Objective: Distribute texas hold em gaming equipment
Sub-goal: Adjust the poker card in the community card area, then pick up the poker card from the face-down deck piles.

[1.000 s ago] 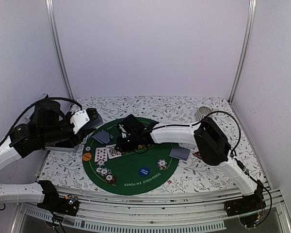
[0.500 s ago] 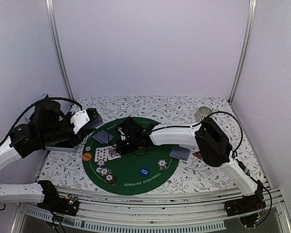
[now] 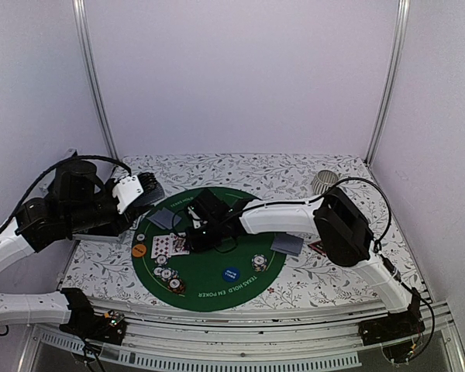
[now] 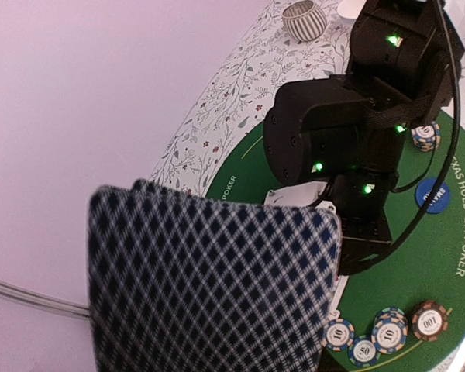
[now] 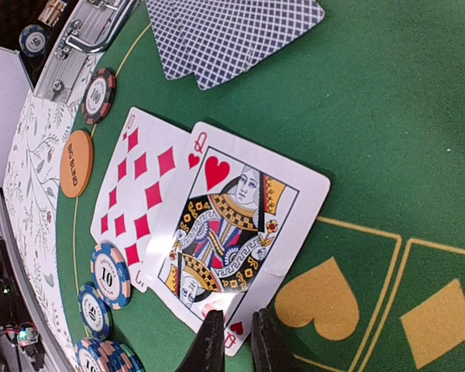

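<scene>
My left gripper point(image 3: 137, 191) is shut on a fanned deck of blue-checked playing cards point(image 4: 209, 287) held up at the mat's left edge; the deck hides its fingers. My right gripper point(image 5: 238, 341) hovers low with only a narrow gap between its jaws, tips over the near corner of the queen of hearts point(image 5: 232, 225). The queen lies flat, face up, overlapping a diamonds card point(image 5: 136, 186). Two face-down cards point(image 5: 232, 35) lie beyond them. Striped chips point(image 3: 169, 277), an orange button point(image 3: 139, 250) and a blue button point(image 3: 231, 273) sit on the green mat point(image 3: 217, 291).
A chip stack point(image 3: 259, 263), more face-down cards point(image 3: 287, 244) and a red-black triangle marker point(image 3: 314, 248) lie to the right. A ribbed cup point(image 3: 322, 182) stands at the back right. A metal case point(image 5: 85, 31) borders the mat's left side.
My right gripper has slid a little nearer, onto the face-up cards, and its jaws have narrowed slightly. The left arm with the deck has not moved.
</scene>
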Robot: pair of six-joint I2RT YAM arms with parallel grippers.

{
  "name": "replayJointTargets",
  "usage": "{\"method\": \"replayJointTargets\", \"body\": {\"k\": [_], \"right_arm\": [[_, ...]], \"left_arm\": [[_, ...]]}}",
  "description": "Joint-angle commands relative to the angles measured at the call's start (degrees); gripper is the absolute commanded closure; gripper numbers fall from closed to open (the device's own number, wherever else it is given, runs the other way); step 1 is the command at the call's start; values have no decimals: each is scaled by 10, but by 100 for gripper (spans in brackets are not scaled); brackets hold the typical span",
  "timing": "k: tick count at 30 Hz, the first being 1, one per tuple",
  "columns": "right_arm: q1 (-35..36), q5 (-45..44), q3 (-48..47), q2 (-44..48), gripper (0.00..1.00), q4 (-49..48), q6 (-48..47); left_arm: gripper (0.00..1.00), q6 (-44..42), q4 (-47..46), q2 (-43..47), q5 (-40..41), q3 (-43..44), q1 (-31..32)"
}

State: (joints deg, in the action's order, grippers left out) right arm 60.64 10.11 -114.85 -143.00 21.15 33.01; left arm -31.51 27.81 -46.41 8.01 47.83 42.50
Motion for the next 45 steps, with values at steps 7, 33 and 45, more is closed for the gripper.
{"method": "replayJointTargets", "body": {"k": [7, 33, 45], "right_arm": [[0, -35, 45, 61, 84, 13, 0], [-24, 221, 61, 232, 0, -169, -163], [-40, 127, 44, 220, 15, -105, -159]], "left_arm": [[62, 0, -12, 5, 0, -3, 5], [63, -14, 2, -18, -43, 15, 9], [64, -13, 1, -17, -49, 16, 9]]}}
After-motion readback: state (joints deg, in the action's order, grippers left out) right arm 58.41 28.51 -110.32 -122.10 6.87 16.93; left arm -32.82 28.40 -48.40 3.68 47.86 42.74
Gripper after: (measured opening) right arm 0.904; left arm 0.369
